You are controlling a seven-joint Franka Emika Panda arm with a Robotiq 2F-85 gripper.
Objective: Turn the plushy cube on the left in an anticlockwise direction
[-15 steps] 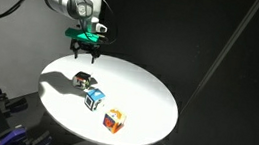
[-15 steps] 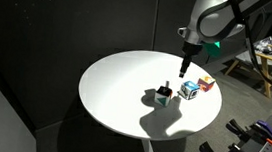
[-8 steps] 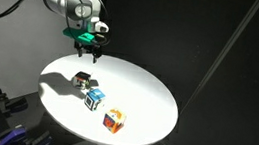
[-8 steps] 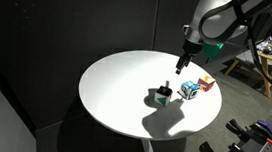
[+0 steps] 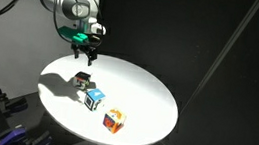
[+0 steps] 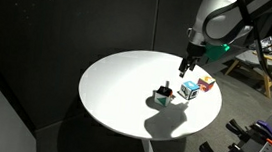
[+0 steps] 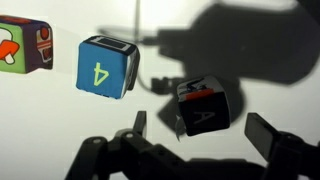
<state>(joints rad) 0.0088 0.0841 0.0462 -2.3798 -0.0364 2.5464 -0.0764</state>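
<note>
Gripper (image 5: 86, 52) shifts slightly, cubes untouched

Since a second ago it has drifted a little sideways. It hangs in the air with its fingers spread wide, holding nothing. Below it the plushy cube (image 5: 82, 79) sits on the white round table (image 5: 152, 96), at one end of a row with the blue cube (image 5: 94, 99) and the orange cube (image 5: 113, 121).

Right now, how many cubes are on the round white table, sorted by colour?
dark plushy cube: 1
blue-and-white cube: 1
orange-and-white cube: 1
Total: 3
</note>
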